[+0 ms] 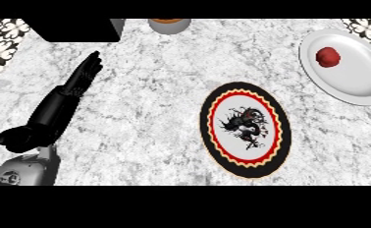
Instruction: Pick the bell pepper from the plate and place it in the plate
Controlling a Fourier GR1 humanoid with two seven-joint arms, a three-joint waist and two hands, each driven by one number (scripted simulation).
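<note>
Pepper point(328, 56) sits on the white plate point(340, 67), patterned plate point(245, 128) bare, left hand point(72, 92) with fingers straight, holding nothing.

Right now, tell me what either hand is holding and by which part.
Nothing is held. The left hand lies open on the counter, fingers straight; the red bell pepper sits untouched on the plain white plate. The right hand is out of view.

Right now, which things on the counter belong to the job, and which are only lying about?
For the job:
- red bell pepper
- white plate under it
- patterned plate, black rim, nothing on it
- left hand, fingers straight

Lying about:
- black box, far edge
- grey cup, far edge
</note>
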